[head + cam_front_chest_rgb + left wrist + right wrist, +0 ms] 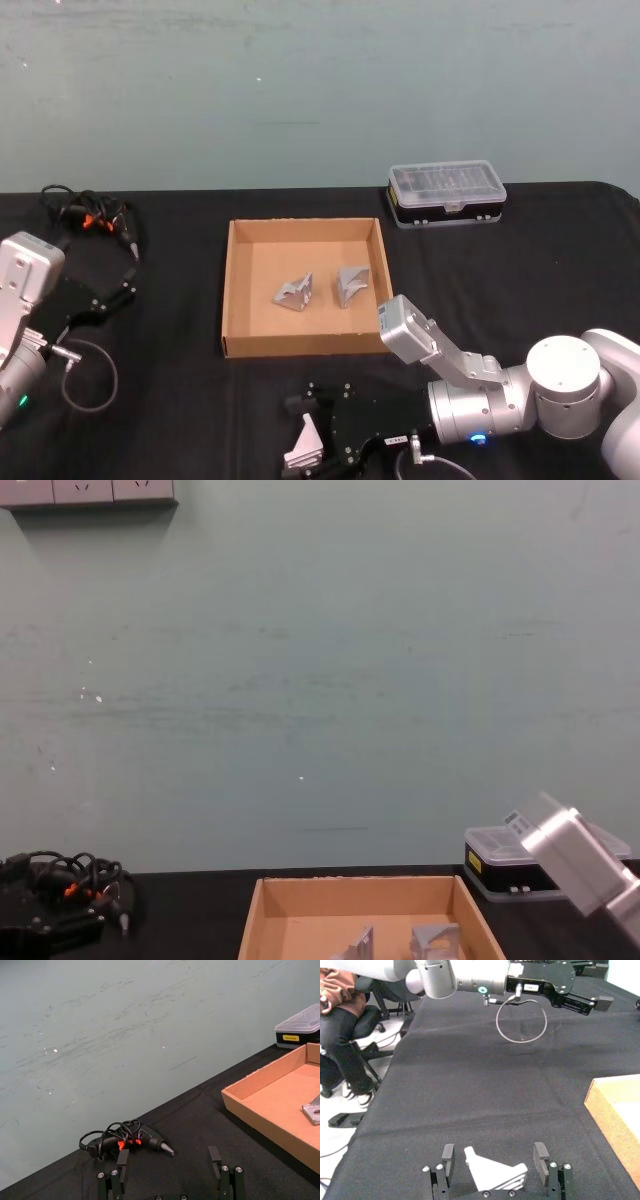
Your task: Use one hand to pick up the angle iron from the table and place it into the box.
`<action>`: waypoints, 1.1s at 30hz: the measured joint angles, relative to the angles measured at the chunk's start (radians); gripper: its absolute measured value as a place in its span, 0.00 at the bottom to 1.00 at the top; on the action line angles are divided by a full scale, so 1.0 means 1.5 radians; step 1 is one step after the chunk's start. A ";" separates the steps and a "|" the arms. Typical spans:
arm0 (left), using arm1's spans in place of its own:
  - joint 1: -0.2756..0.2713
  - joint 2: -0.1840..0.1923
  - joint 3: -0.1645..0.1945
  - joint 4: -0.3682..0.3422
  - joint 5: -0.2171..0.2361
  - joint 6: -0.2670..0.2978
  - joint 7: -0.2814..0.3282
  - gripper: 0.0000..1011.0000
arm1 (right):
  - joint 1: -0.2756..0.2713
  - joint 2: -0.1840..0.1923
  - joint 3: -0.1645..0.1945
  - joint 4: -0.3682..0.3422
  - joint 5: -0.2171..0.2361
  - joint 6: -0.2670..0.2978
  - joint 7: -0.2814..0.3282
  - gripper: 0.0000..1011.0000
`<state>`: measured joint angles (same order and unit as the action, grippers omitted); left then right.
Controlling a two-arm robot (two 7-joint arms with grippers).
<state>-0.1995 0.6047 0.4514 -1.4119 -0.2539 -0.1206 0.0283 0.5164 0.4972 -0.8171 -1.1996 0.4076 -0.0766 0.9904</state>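
Observation:
An angle iron (pixel 303 443), a pale grey metal bracket, lies on the black table (pixel 180 400) near its front edge. My right gripper (pixel 300 436) is open, with one finger on each side of it. In the right wrist view the angle iron (pixel 495 1172) sits between the fingers (pixel 447 1154) with a gap on both sides. The brown cardboard box (pixel 228 290) stands just beyond, with two more angle irons (pixel 293 291) (pixel 352 286) inside. My left gripper (pixel 169 1160) rests open and empty at the table's left.
A clear-lidded black organiser case (pixel 446 194) stands behind the box at the right. A small hot glue gun with coiled cable (pixel 95 215) lies at the back left, ahead of the left gripper. The box's near corner (pixel 615 1110) is close to the right gripper.

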 joint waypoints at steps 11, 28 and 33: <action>0.000 0.000 0.000 0.000 0.000 0.000 0.000 0.99 | 0.009 -0.005 -0.007 0.016 -0.005 0.000 0.005 0.99; 0.000 0.000 0.000 0.000 0.000 0.000 0.000 0.99 | 0.009 -0.006 -0.007 0.016 -0.005 0.001 0.004 0.99; 0.000 0.000 0.000 0.000 0.000 0.000 0.000 0.99 | 0.009 -0.005 -0.006 0.015 -0.004 0.000 0.003 0.91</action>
<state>-0.1995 0.6047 0.4514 -1.4120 -0.2539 -0.1206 0.0283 0.5295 0.4893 -0.8264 -1.1766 0.4012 -0.0759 0.9951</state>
